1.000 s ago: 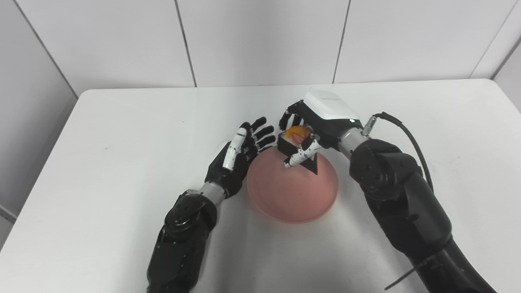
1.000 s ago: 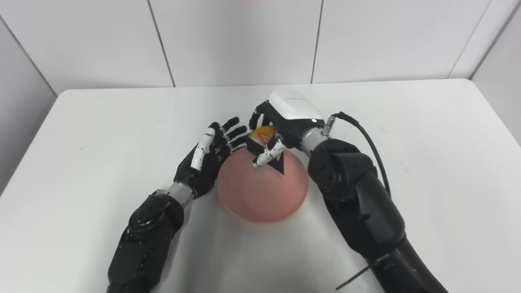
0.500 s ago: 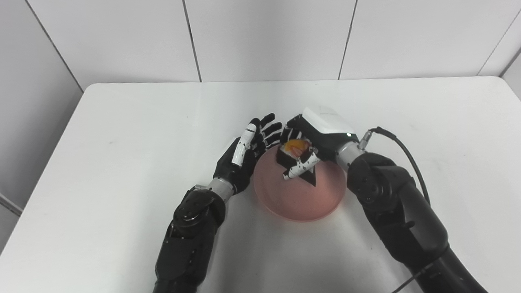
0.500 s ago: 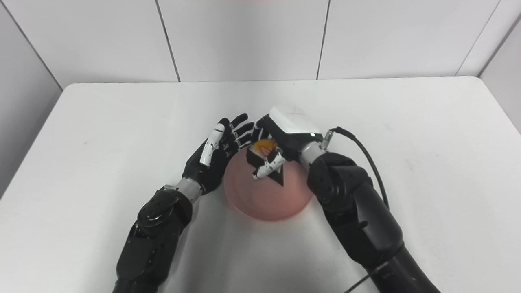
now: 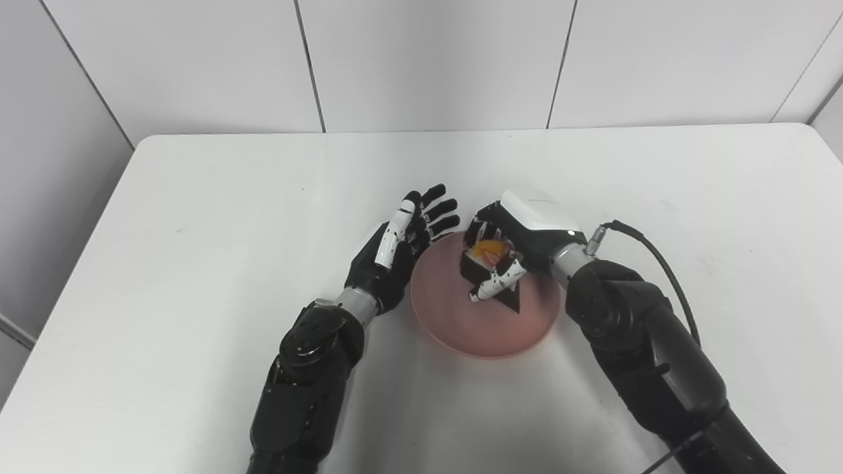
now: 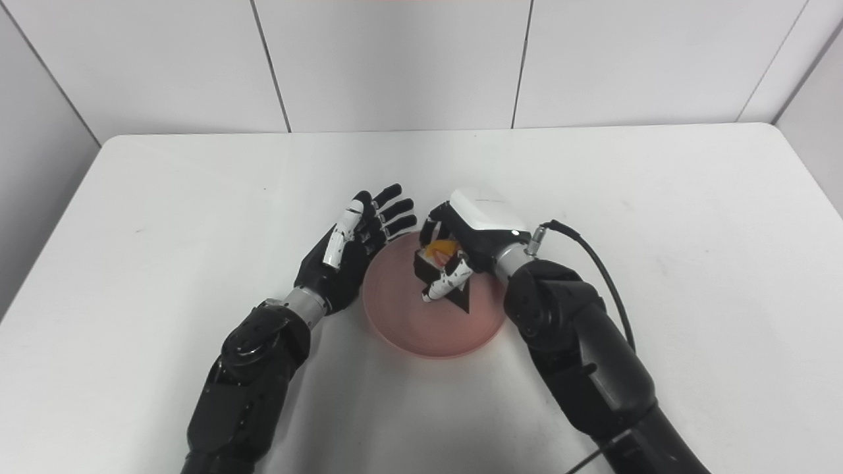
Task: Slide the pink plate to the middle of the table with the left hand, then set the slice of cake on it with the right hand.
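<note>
In the left eye view, the pink plate (image 5: 484,309) sits near the middle of the white bench (image 5: 197,230). The right hand (image 5: 510,247) is wrapped around the slice of cake (image 5: 487,263), right over the plate's far half. I cannot tell if the cake touches the plate.

In the right eye view, the left hand (image 6: 349,253) holds nothing, its fingers spread, just beside the plate's left rim. The cake only needs to go straight down.

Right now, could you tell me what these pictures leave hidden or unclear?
- Underside of the slice of cake: both views, covered by the right hand; contact with the pink plate cannot be told.
- Left hand against the plate's rim: touching or apart is unclear.
- Cake topping: too small to identify.
</note>
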